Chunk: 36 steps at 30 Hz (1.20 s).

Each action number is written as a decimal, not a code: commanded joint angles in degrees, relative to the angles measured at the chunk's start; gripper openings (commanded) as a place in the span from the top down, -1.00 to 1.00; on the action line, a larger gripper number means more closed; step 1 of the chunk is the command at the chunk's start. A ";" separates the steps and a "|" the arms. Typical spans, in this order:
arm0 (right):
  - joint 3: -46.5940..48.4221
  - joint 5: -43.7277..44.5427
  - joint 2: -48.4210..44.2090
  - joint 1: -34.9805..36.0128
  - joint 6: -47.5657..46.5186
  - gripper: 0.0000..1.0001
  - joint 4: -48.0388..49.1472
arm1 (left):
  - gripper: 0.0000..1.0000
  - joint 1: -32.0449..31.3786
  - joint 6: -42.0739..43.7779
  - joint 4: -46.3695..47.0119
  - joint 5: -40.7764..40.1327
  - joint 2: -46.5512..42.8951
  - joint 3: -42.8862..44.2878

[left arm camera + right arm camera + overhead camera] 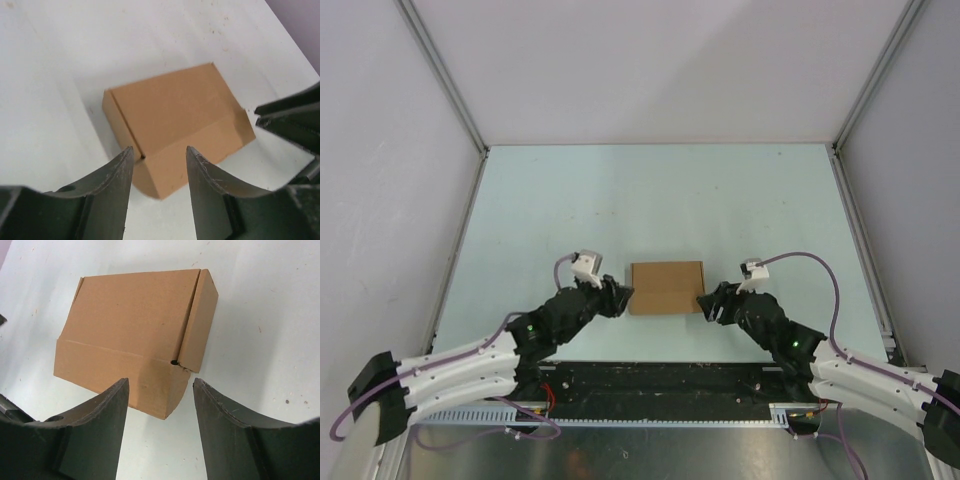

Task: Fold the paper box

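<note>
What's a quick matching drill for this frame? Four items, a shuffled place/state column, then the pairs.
Column A
1. paper box
2. left gripper
3. right gripper
4. table

Column B
a. open, by the box's right edge in the top view
b. pale surface under everything
c. tan, closed up, lying flat
d. open, by the box's left edge in the top view

Pairs: 1-c, 2-d, 3-a, 4-b

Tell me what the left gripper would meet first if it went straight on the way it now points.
The paper box. In the left wrist view its near corner lies just ahead of the left gripper, between the open fingers; whether they touch it is unclear.
</note>
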 commanded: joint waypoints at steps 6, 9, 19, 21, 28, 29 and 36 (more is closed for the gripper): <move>0.26 2.44 -3.26 0.29 1.87 -0.17 -2.12 | 0.10 2.51 15.85 9.74 -0.48 27.49 20.86; 0.17 2.79 -5.80 0.55 2.13 -0.13 -4.31 | 0.19 5.49 16.48 13.34 7.21 33.93 24.29; -0.62 5.87 -14.68 0.73 3.36 -0.05 -10.92 | 0.24 7.53 19.20 14.94 18.59 48.71 33.34; -0.71 5.61 -14.60 0.64 3.19 0.01 -10.92 | 0.24 7.62 19.46 14.94 18.34 49.60 33.88; -0.80 2.62 -7.94 0.56 2.57 0.20 -5.57 | 0.25 8.06 20.08 15.11 20.01 53.82 35.99; -0.80 2.36 -7.05 0.56 2.66 0.21 -4.42 | 0.25 8.14 20.08 15.11 20.35 54.60 36.16; -0.80 0.77 -4.14 0.47 2.93 0.25 -2.39 | 0.27 8.14 20.26 15.11 22.73 56.81 36.96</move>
